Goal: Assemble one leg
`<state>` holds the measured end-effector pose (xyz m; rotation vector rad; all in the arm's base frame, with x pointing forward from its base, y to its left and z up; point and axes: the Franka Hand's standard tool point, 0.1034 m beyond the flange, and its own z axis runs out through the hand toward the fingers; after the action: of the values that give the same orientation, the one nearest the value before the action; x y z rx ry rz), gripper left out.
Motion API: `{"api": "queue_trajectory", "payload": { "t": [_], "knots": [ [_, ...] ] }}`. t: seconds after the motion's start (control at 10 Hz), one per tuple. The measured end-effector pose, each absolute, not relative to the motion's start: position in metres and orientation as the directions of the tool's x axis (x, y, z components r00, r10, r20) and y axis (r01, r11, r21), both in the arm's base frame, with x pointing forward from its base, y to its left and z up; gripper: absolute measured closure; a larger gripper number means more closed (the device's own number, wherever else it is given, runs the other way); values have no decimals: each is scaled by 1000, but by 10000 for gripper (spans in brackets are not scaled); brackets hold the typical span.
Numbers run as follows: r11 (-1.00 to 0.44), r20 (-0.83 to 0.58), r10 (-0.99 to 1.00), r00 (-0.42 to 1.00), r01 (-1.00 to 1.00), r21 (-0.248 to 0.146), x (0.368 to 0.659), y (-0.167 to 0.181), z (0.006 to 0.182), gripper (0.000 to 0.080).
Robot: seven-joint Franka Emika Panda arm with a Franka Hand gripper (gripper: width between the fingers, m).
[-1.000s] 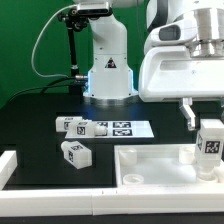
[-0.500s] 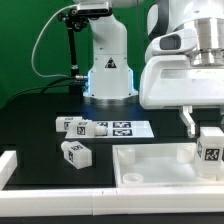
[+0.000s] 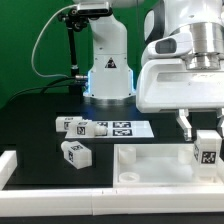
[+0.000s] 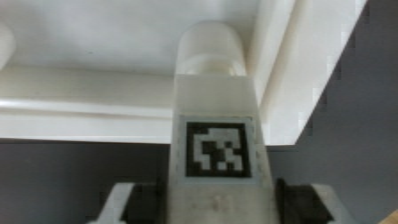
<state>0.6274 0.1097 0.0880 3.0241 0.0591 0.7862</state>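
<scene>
Our arm has sunk a little, carrying the leg (image 3: 207, 150) down over the panel (image 3: 150, 162) at the exterior view's right. The fingers (image 3: 184, 121) clamp the leg upright, we judge so that its end can meet a corner socket. It is a smooth white block with a checkered tag. The panel is flat, white and raised at the rim.

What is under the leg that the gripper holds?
A corner of the white panel lies under the leg in the gripper. The leg hides the spot below its end.
</scene>
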Motion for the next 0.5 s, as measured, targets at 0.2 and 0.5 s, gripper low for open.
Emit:
{"api": "queue_trajectory", "payload": {
  "t": [0.2,0.5],
  "knots": [
    [-999,432,43,901,32,33,631,105,92,433],
    [-999,183,10,983,2,44,641,92,99,177]
  ]
}}
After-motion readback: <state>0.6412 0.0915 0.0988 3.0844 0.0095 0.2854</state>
